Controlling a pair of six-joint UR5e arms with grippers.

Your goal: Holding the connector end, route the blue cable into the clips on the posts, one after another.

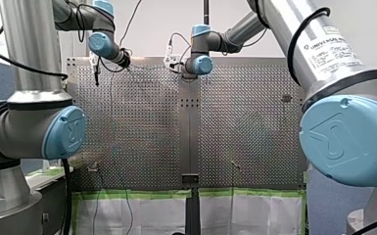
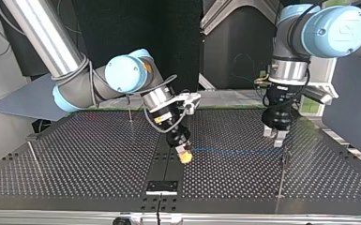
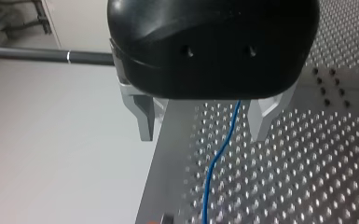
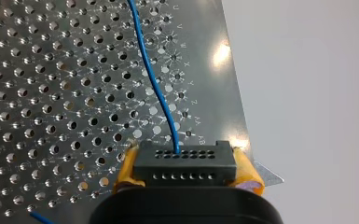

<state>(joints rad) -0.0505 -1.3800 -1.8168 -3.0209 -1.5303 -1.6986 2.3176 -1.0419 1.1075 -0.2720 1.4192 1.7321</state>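
One black connector (image 4: 185,165) pinched between my right gripper's (image 4: 185,156) two yellow pads (image 4: 126,169). One blue cable (image 4: 155,88) runs from it across the perforated table (image 4: 51,93). My left gripper (image 3: 204,134): two metal fingers (image 3: 144,116) spread, the cable between them and touching neither.

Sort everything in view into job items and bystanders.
Job: blue cable; connector; right gripper, shut on it; left gripper, open; posts.
Bystanders: black plate; green tape; white sheet.

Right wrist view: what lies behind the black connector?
The perforated table shows behind the connector, which my right tool clamps; the blue cable runs across it. The patch straight behind is covered.
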